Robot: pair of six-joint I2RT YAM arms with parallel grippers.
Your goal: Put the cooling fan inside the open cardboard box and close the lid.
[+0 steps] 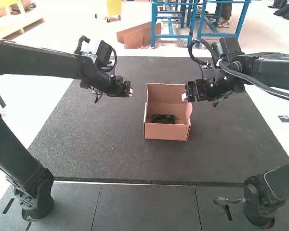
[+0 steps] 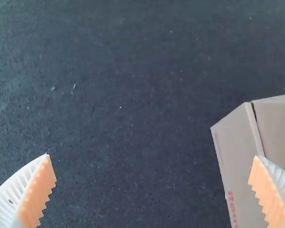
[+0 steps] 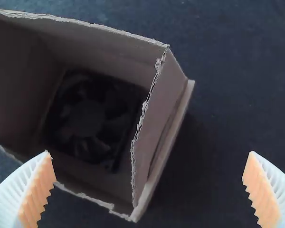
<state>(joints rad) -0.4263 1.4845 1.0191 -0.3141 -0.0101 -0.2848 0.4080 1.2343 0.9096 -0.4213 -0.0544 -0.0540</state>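
Black square cooling fan (image 3: 88,123) lies inside the brown open cardboard box (image 1: 166,131), lid (image 1: 166,94) upright at its far side, while the left gripper (image 1: 129,91) and right gripper (image 1: 185,96) flank the box with fingers apart; a one-sided lid push may skid the box.

Place: robot lab or workshop.
Signs: left arm (image 1: 43,60) and right arm (image 1: 274,67) mounted at a tabletop (image 1: 144,207); dark mat (image 1: 86,144) as work surface.

High view overhead, wrist views close, seemingly sharing box (image 3: 149,128)
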